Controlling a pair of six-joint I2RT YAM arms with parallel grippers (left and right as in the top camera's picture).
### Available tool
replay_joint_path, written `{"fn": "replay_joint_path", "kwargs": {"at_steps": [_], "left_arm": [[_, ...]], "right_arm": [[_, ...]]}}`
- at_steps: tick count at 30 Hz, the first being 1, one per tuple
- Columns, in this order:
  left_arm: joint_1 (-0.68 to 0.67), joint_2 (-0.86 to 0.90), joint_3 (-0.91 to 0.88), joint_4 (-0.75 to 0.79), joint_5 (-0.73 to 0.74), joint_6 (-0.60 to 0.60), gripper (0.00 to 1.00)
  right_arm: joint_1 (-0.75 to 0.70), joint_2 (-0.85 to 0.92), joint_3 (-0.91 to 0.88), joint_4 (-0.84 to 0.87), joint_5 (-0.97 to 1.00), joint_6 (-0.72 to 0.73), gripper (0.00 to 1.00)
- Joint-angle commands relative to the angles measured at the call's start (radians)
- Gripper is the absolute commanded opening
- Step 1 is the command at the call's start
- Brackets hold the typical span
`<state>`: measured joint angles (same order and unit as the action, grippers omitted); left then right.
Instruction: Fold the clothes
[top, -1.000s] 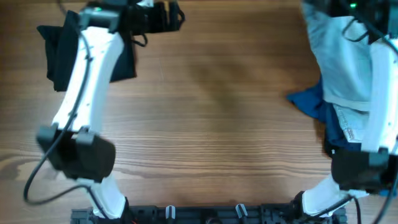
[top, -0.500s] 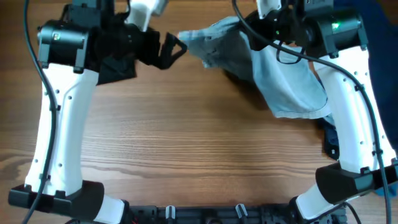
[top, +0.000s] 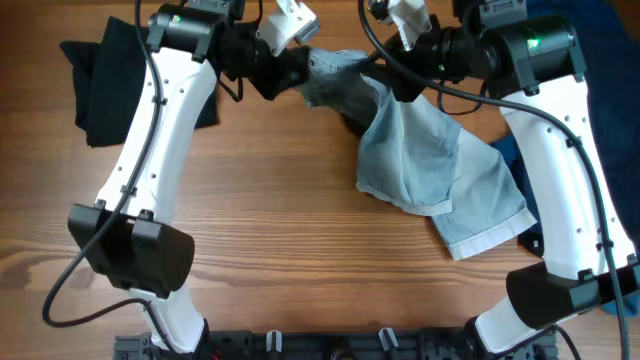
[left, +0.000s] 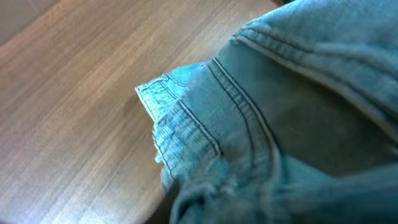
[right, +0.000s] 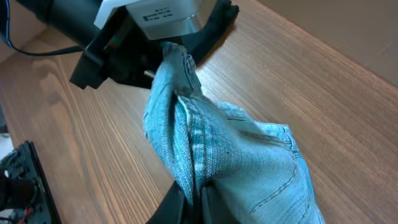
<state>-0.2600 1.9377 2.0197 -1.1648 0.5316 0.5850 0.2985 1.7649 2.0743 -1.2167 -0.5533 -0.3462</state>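
Note:
The clothes in hand are pale blue denim jeans (top: 430, 170), held up over the far middle of the table. My left gripper (top: 297, 68) is shut on their left end. My right gripper (top: 392, 72) is shut on a bunched fold further right. The rest drapes down to the right, and a hemmed leg lies on the wood. In the right wrist view my black fingers (right: 184, 202) pinch a seamed fold of the jeans (right: 236, 162), with the left gripper (right: 163, 50) just beyond. Denim (left: 261, 124) covers the right of the left wrist view and hides those jaws.
A black garment (top: 95, 90) lies at the far left of the wooden table (top: 280, 230). Dark blue cloth (top: 515, 160) shows under the jeans at the right, and more of it (top: 600, 20) at the far right corner. Both arm bases stand at the near edge.
Both arms swung in to the table's far middle. The right gripper carried the jeans in from the right. The left gripper, open half a second ago, has shut on their left end.

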Motion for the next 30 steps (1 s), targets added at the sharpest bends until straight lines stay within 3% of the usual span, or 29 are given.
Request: {"fn": "replay_joint_path", "kwargs": {"at_steps": [1,2,4,9,11,15,19,25,27,30], "left_arm": [[0.021,-0.016,0.008,0.037,0.002,-0.06,0.04],[0.034,-0.027,0.008,0.059,0.002,-0.108,0.04],[0.057,-0.051,0.008,0.108,0.001,-0.206,0.04],[0.115,-0.077,0.008,0.263,-0.021,-0.456,0.04],[0.127,-0.077,0.008,0.317,-0.096,-0.55,0.04],[0.127,-0.076,0.008,0.328,-0.155,-0.562,0.04],[0.127,-0.076,0.008,0.334,-0.25,-0.599,0.04],[0.127,-0.076,0.008,0.34,-0.277,-0.602,0.04],[0.127,-0.076,0.008,0.339,-0.28,-0.602,0.04],[0.127,-0.076,0.008,0.339,-0.28,-0.602,0.04]], "right_arm": [[0.007,-0.041,0.007,0.01,0.057,-0.003,0.26],[0.007,-0.041,0.006,0.01,0.117,0.021,0.28],[0.006,-0.041,0.006,-0.007,0.246,0.074,0.51],[-0.008,-0.04,0.004,-0.11,0.266,0.14,0.56],[0.002,-0.041,-0.036,-0.14,0.219,0.138,0.56],[0.065,-0.041,-0.201,-0.086,0.192,0.149,0.56],[0.193,-0.041,-0.422,0.073,0.206,0.22,0.55],[0.435,-0.041,-0.636,0.277,0.553,0.38,0.54],[0.51,-0.04,-0.738,0.417,0.694,0.455,0.54],[0.529,-0.04,-0.85,0.58,0.734,0.48,0.54]]}}
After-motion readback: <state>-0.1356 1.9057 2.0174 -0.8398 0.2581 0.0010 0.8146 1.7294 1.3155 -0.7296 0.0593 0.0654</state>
